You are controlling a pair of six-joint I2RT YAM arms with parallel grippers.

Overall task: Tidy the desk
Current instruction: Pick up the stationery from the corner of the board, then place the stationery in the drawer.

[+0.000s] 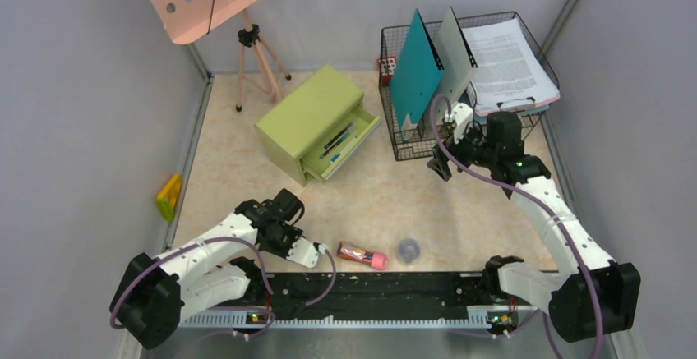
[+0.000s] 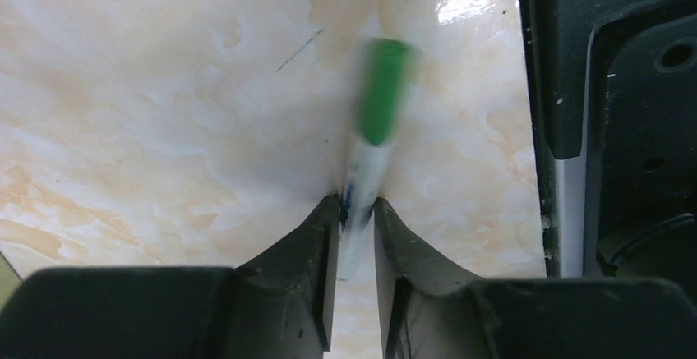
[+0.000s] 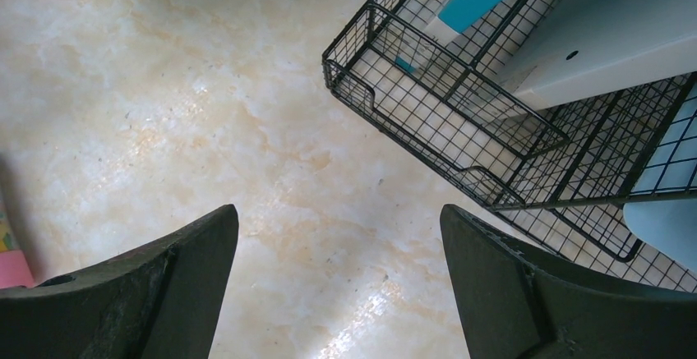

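Observation:
The desk (image 1: 460,211) is a beige marbled top. In the left wrist view my left gripper (image 2: 357,207) is shut on a white marker with a green cap (image 2: 374,121), which sticks out ahead of the fingertips just over the desk (image 2: 164,88). From above, the left gripper (image 1: 278,232) sits low near the front rail, and the marker is hidden there. My right gripper (image 1: 440,166) hovers open beside the wire basket (image 1: 411,141). Nothing lies between the right gripper's (image 3: 339,215) fingers, only the bare desk (image 3: 164,88).
A pink tube (image 1: 362,255) and a small bluish round thing (image 1: 408,250) lie near the black rail (image 1: 378,285). An olive-green drawer box (image 1: 316,121) stands with its drawer open. A yellow object (image 1: 169,196) lies at the left wall. The basket (image 3: 460,121) holds folders and papers.

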